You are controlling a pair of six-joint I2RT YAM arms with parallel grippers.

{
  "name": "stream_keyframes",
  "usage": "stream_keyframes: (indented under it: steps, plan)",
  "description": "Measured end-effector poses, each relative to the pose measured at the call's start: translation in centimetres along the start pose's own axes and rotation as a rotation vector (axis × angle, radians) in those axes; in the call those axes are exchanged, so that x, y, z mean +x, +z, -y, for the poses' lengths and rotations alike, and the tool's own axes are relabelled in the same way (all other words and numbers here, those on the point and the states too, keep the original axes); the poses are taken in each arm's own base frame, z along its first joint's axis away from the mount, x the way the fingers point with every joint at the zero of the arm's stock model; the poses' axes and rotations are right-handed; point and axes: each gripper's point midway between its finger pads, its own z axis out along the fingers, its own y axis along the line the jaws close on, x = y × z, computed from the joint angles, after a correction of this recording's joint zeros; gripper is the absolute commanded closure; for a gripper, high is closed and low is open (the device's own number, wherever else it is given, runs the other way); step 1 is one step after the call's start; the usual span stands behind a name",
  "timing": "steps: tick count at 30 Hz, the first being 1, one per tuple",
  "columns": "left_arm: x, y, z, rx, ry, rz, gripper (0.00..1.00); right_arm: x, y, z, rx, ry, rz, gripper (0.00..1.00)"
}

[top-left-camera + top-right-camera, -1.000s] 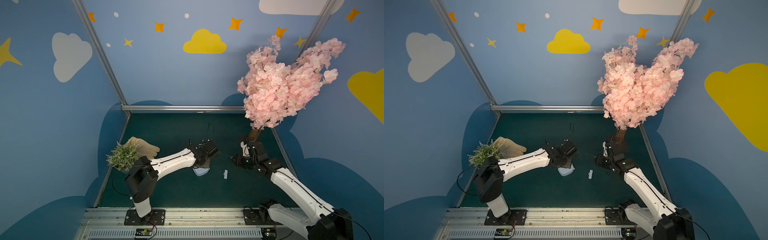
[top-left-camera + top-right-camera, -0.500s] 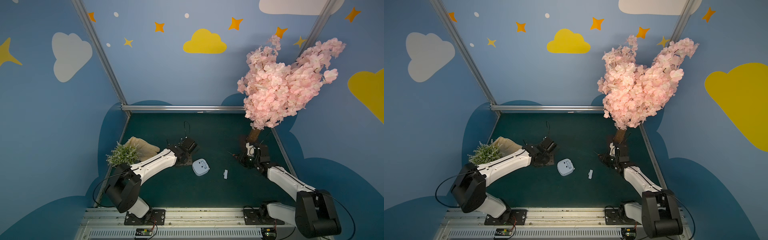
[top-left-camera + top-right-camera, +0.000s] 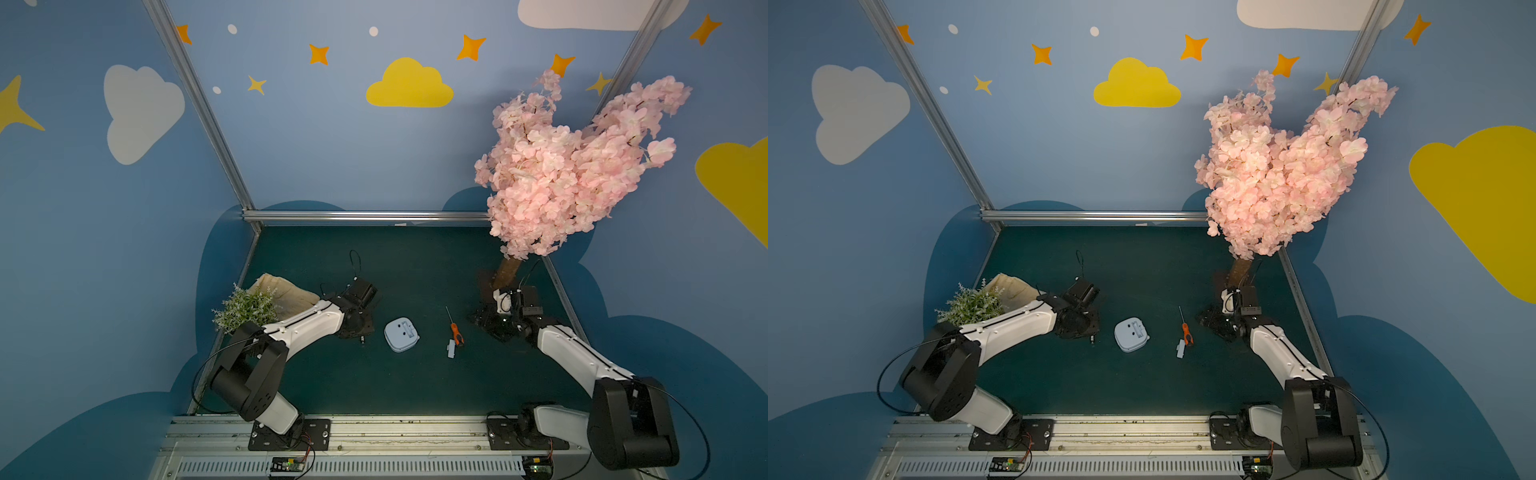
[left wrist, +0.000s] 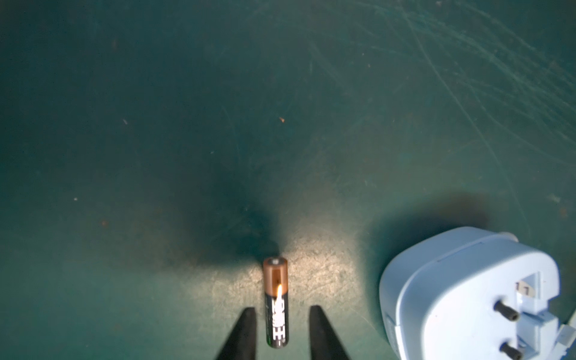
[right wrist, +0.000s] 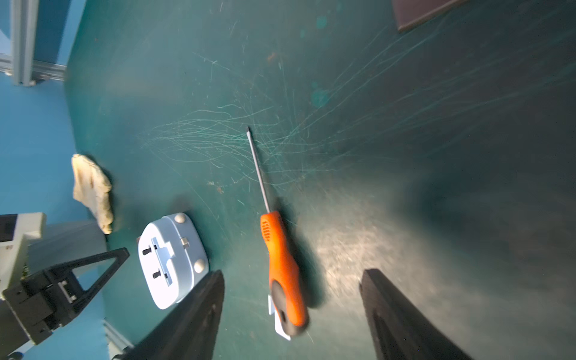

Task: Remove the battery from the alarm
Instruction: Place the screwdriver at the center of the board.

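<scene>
The battery (image 4: 276,302), a dark cylinder with a copper end, lies on the green mat between the fingers of my left gripper (image 4: 282,308). The jaws stand apart and touch neither side of it. In both top views it is a tiny dark speck (image 3: 363,340) (image 3: 1092,339) left of the alarm. The alarm (image 3: 401,334) (image 3: 1131,334) (image 4: 467,296) (image 5: 171,261) rests face down, its pale blue back up, with nothing holding it. My right gripper (image 5: 293,271) is wide open over the mat, right of the alarm (image 3: 484,322).
An orange-handled screwdriver (image 3: 456,332) (image 5: 280,258) lies on the mat between my right fingers, its handle end over a small pale cover (image 3: 451,348). A pink blossom tree (image 3: 561,174) stands at the back right. A green plant (image 3: 245,307) and a beige cloth (image 3: 286,293) sit at the left.
The left arm has drawn back from the alarm, leaving it uncovered on the mat. The left jaws have opened off the battery. The right jaws have opened, and the screwdriver now lies on the mat.
</scene>
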Motion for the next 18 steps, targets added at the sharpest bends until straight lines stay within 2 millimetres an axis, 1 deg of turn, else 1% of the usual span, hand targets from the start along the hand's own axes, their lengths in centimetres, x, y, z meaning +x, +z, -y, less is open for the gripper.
stream_keyframes:
  steps: [1, 3, 7, 10, 12, 14, 16, 18]
  plan:
    - [0.0, 0.0, 0.0, 0.002, -0.001, -0.001, 0.51, 0.0, -0.4, 0.0, 0.010, -0.011, 0.002, 0.24]
    - [0.1, 0.0, -0.1, 0.007, -0.007, -0.003, 0.47, 0.3, -1.2, -0.2, 0.018, -0.034, -0.007, 0.25]
    - [0.6, -0.8, -0.1, 0.038, -0.017, 0.000, 0.46, 2.0, -2.0, -0.5, 0.014, -0.071, -0.056, 0.27]
    - [0.8, -2.3, 0.2, 0.089, -0.027, 0.022, 0.46, 3.7, -2.6, -2.2, -0.038, -0.120, -0.098, 0.30]
    - [1.0, -3.6, 0.5, 0.130, -0.034, 0.045, 0.46, 4.8, -3.0, -3.9, -0.097, -0.163, -0.120, 0.32]
    - [1.2, -4.7, 0.7, 0.166, -0.040, 0.065, 0.46, 5.7, -3.1, -5.1, -0.135, -0.191, -0.144, 0.34]
    - [1.6, -5.6, 1.0, 0.202, -0.045, 0.080, 0.45, 6.7, -3.0, -5.8, -0.156, -0.209, -0.179, 0.35]
    - [2.0, -6.3, 1.1, 0.231, -0.049, 0.092, 0.45, 7.5, -2.6, -6.1, -0.159, -0.215, -0.213, 0.36]
